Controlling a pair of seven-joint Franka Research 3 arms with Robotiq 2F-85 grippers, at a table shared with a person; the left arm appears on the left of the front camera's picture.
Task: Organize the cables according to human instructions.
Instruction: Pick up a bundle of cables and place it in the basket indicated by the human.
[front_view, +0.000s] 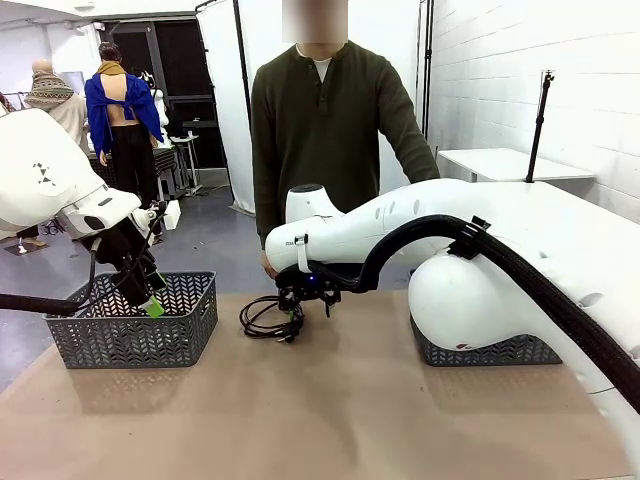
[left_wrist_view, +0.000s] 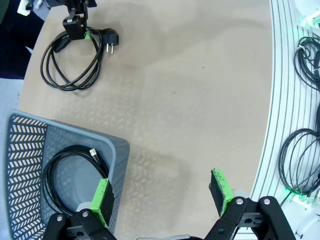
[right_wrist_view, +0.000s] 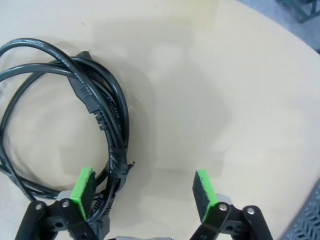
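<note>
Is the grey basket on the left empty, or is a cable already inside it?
Not empty. In the left wrist view, one coiled black cable lies on the floor of the grey basket.

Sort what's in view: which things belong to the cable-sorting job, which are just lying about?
Job:
- coiled cable on the table, right gripper open beside it
- coiled cable in the left basket
- left basket, left gripper open above its edge
- right basket
- person giving instructions

Lying about:
- white table by the wall
- black stand
</note>
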